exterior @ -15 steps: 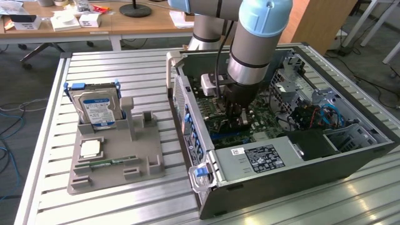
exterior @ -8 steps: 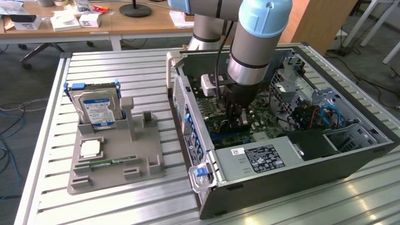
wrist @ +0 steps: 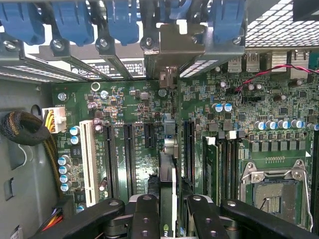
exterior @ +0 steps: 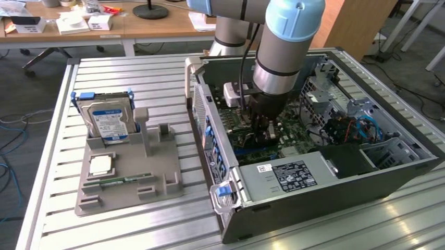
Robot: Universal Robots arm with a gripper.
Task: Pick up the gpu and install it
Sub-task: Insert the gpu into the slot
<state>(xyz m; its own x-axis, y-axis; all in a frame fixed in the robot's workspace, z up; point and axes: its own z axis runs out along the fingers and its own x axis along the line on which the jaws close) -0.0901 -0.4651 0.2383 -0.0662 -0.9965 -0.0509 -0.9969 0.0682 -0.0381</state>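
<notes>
We list the surface [exterior: 139,219] as ribbed bare metal with a dull sheen. The computer case [exterior: 334,203] is matt dark grey sheet metal, and the power supply [exterior: 292,177] inside it is brushed grey metal with a glossy label. The motherboard [wrist: 134,99] shows a glossy green lacquer. We note the gpu [wrist: 167,174] as a thin dark card with a grey metal bracket. The claw [wrist: 167,214] is matt black plastic. The holder tray [exterior: 132,177] is matt grey plastic, and the hard drive [exterior: 108,122] is smooth silver metal.
</notes>
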